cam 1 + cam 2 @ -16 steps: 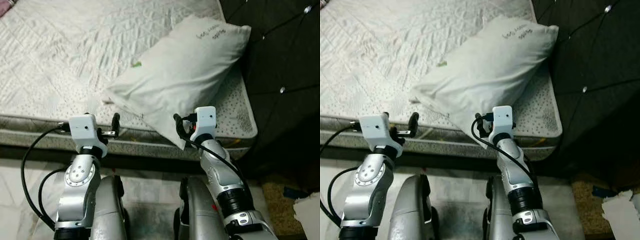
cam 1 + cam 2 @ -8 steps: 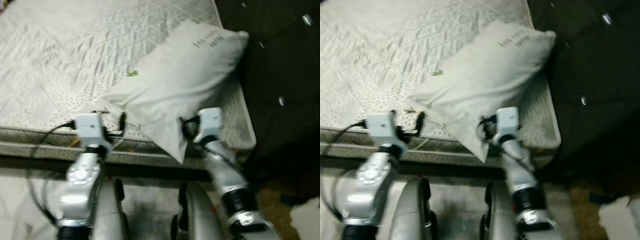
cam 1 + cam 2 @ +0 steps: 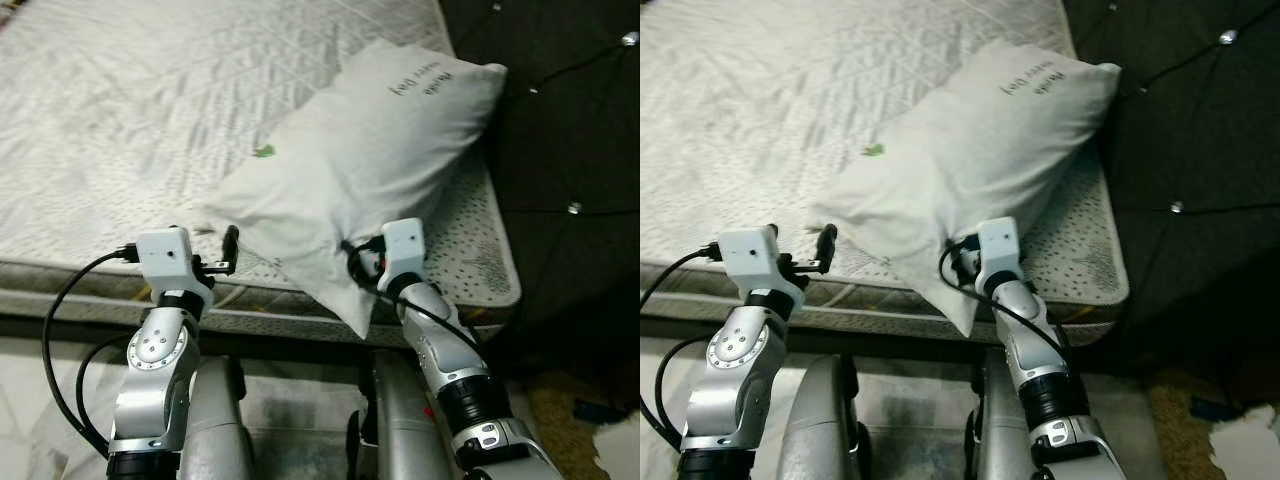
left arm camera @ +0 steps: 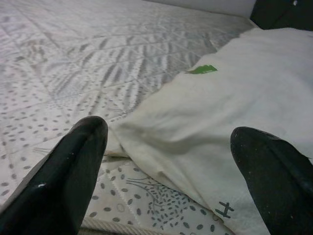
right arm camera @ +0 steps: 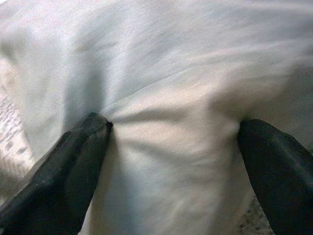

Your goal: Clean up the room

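The mattress (image 3: 130,110) lay bare and open to the robot's left of the pillow (image 3: 370,160), so there a gripper could pass freely. On the right the dark tufted headboard (image 3: 570,130) stood close against the pillow and left little room. The right gripper (image 5: 171,142) was spread wide and pressed into the pillow, which blocked its way; the left gripper (image 4: 166,142), also open, seemed just short of the pillow's corner.

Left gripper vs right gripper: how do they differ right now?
The right gripper presses its open fingers into the white pillow, dimpling the fabric; the left gripper hangs open over the mattress edge, touching nothing. The right gripper faces the pillow's side, the left its near corner. Both are open.
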### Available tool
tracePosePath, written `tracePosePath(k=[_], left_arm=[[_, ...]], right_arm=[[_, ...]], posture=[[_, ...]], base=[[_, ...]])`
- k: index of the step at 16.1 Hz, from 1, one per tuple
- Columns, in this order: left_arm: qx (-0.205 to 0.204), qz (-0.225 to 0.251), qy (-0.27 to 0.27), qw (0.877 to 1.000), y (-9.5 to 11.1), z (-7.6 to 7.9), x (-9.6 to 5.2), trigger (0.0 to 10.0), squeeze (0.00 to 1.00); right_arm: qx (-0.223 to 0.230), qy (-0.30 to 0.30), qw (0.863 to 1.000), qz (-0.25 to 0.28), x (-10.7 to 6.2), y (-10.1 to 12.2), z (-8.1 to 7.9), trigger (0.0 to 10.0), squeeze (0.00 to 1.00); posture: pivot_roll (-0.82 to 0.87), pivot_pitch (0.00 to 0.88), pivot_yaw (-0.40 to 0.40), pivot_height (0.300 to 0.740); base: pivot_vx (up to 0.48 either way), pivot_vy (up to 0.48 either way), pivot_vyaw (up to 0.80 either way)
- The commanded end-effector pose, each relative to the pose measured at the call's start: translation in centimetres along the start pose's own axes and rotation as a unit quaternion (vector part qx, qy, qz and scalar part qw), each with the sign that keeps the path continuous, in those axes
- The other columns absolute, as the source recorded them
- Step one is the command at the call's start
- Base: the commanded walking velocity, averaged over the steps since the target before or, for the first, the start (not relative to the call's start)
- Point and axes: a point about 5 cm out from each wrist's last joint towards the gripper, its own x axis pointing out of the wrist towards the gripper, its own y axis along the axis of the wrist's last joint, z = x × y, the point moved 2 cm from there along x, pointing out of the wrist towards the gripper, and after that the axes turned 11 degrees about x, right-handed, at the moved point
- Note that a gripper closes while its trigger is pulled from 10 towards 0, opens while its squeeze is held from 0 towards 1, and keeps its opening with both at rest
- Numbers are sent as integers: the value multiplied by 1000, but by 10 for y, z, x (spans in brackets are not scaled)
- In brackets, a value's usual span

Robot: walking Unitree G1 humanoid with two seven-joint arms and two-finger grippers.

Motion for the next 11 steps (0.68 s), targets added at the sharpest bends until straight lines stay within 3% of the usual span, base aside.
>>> tracePosePath(k=[1,7,11], left_arm=[[0,-8,-7,1000,-3,4,0,10000,0],[2,-13,-11,1000,-5,6,0,10000,0],[5,-14,-8,1000,-5,4,-1,10000,0]], right_arm=[[-5,7,999,-32,-2,-12,2,10000,0],[-24,18,996,-84,-1,-25,-2,10000,0],[-16,-14,992,-126,-1,-36,3,10000,0]], posture=[[78,144,-24,582],[79,138,-25,582],[85,130,-26,582]], base=[[0,0,0],[0,0,0],[0,0,0]])
